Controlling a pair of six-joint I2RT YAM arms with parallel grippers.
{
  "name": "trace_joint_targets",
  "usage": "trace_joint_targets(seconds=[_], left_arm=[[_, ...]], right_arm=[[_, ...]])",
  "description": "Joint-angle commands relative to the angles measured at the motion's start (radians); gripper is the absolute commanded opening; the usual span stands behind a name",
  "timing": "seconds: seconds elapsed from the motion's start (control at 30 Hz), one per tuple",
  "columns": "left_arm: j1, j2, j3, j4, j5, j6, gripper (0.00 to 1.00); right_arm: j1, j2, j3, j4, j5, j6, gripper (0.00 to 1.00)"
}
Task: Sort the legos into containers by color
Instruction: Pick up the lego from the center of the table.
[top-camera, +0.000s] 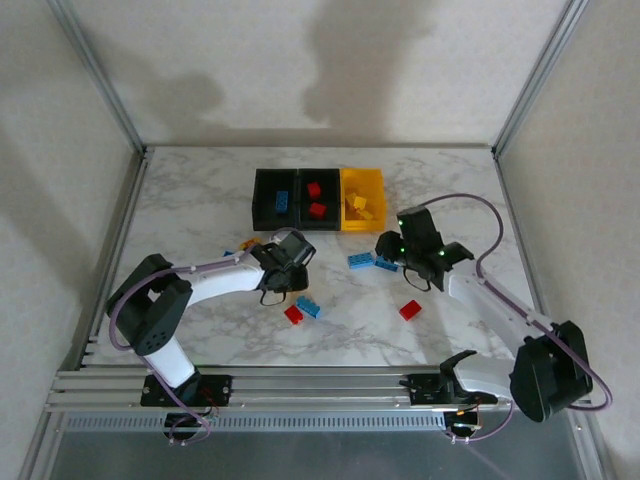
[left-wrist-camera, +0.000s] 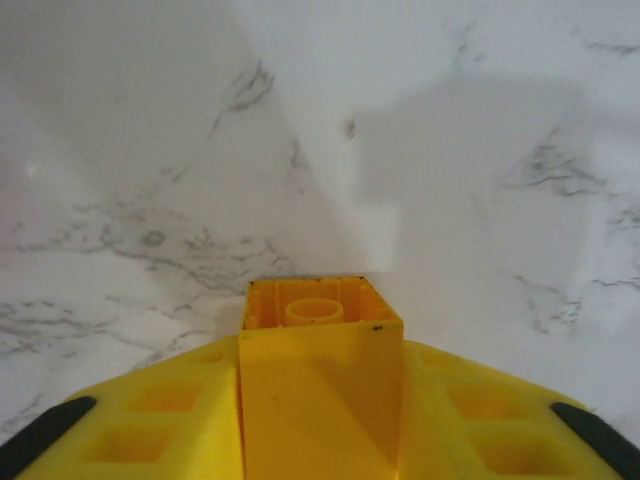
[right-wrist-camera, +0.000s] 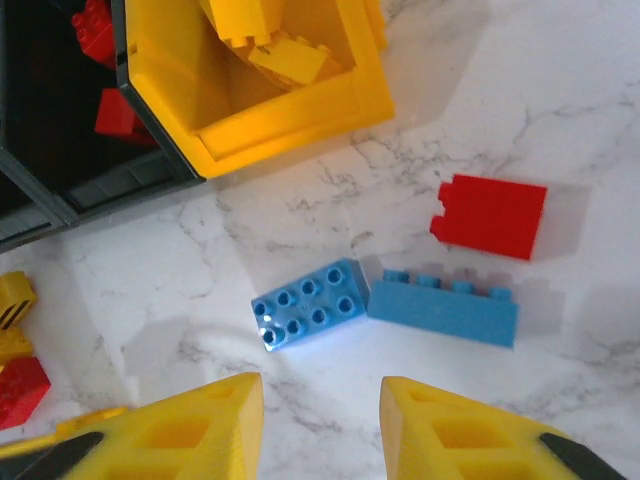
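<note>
- While the left tool (left-wrist-camera: 320, 430) is clamped on a yellow lego (left-wrist-camera: 318, 350), hollow underside out ahead of the fingertips, only the smooth side walls are pinched. Judged risk: it twists or slips out in transit.
- The yellow container (top-camera: 362, 227) lies ahead and to the right of that tool, past the two black containers (top-camera: 275, 173). A drop short of it would put yellow among the red legos (top-camera: 317, 210) or beside the blue one (top-camera: 282, 201).
- Right tool (right-wrist-camera: 320, 425): jaws apart, nothing held, above the bench (right-wrist-camera: 560, 90).
- Just ahead of its fingertips a studded blue lego (right-wrist-camera: 310, 317) touches a flatter blue lego (right-wrist-camera: 445, 308) on its right. Closing on one may shove or drag the other, or pinch both crooked.
- A loose red lego (right-wrist-camera: 492, 215) sits near, further ahead and right. A wide approach could knock it.
- A corner of the yellow container stands ahead-left of the right tool. A careless forward lift could clip the rim.
- Both arms need the same row, and the left tool's route to yellow runs toward the right tool. A clash looks likely if both move together.
</note>
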Motion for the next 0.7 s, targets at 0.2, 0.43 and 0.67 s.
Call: trace_joint_targets(seconds=[0.2, 0.43, 0.67], left_arm=[[0.002, 0.003, 0.185, -0.083, -0.092, 0.062, 0.26], [0.002, 0.063, 0.343, -0.085, -0.081, 0.082, 0.26], [-0.002, 0.202, 0.565, -0.103, -0.054, 0.102, 0.25]], right_arm=[[0.013, -0.114, -0.02, -0.034, 0.031, 0.048, 0.36], [0.027, -0.161, -0.044, -0.036, 0.02, 0.081, 0.35], [0.046, -0.257, -0.106, -0.07, 0.029, 0.137, 0.35]])
